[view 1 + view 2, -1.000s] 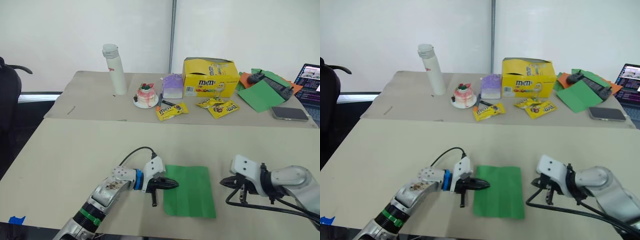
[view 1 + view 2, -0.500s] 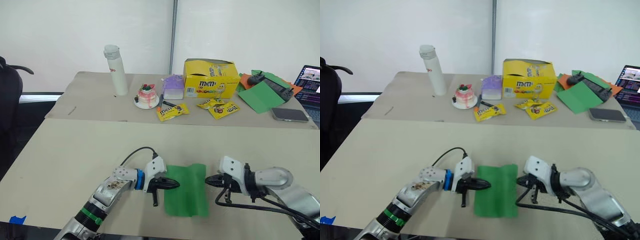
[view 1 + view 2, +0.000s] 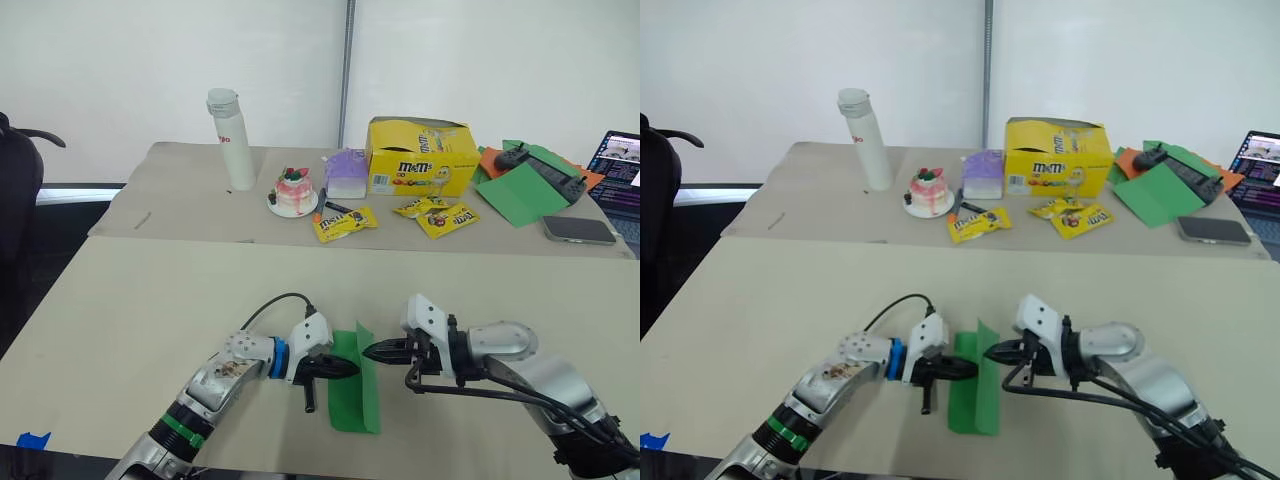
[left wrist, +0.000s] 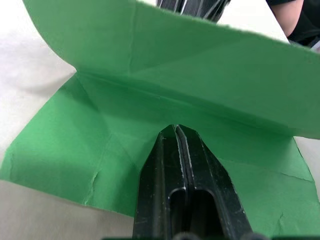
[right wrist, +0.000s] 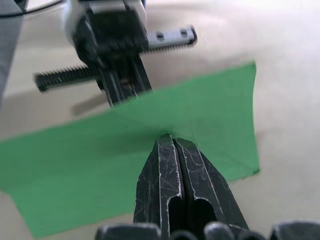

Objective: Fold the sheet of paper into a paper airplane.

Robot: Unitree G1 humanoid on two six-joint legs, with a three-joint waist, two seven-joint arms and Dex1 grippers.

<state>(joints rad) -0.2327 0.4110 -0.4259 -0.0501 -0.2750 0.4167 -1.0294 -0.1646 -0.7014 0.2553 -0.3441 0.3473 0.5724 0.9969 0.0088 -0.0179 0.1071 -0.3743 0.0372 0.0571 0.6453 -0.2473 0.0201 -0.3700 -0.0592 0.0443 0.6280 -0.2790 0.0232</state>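
Observation:
The sheet of paper is bright green and lies on the near table. Its left half is flat and its right half stands up as a flap. My left gripper is shut, with its tips resting on the flat half near the fold; the left wrist view shows them on the paper below the raised flap. My right gripper is shut too, its tips against the flap's outer face. The paper airplane is not made yet.
On the back table stand a white bottle, a small cake on a plate, a purple box, a yellow candy box, candy bags, green and orange paper, a phone and a laptop.
My right gripper has moved left, and the sheet's right half has risen from flat to upright. The left gripper has stayed on the sheet's left part.

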